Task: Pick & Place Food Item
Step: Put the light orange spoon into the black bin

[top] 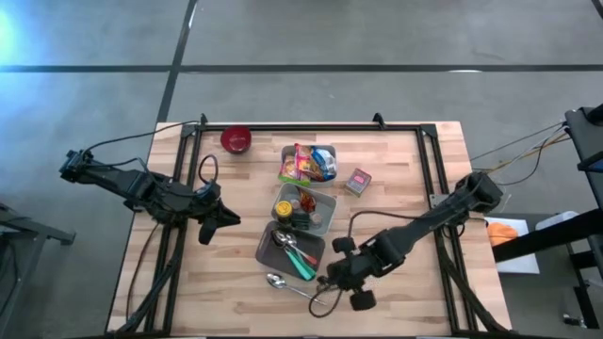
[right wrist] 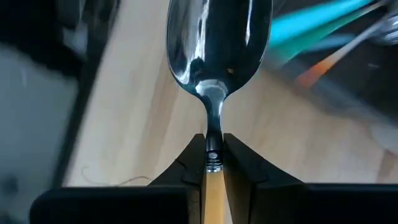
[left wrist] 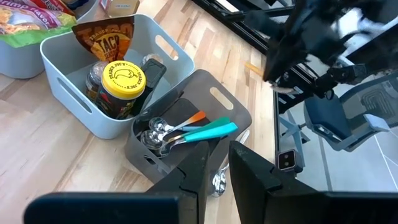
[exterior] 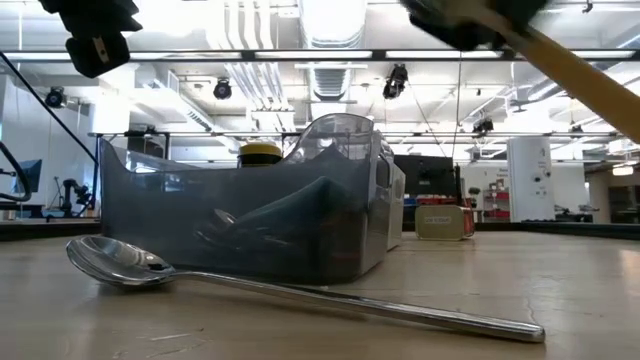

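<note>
A wooden table (top: 396,160) is seen from straight above, with both dark arms reaching over it. Around its centre, three grey bins are lined up: one with snack packets (top: 308,163) at 12 o'clock, a middle bin (top: 325,209) with a yellow-lidded jar (top: 284,207), and a utensil bin (top: 268,249) at 6 o'clock. A red bowl (top: 236,139) is placed at 10 o'clock. A metal spoon (top: 277,281) lies just below the utensil bin. The left gripper (top: 219,221) is held at 9 o'clock, the right gripper (top: 328,280) at 5 o'clock.
</note>
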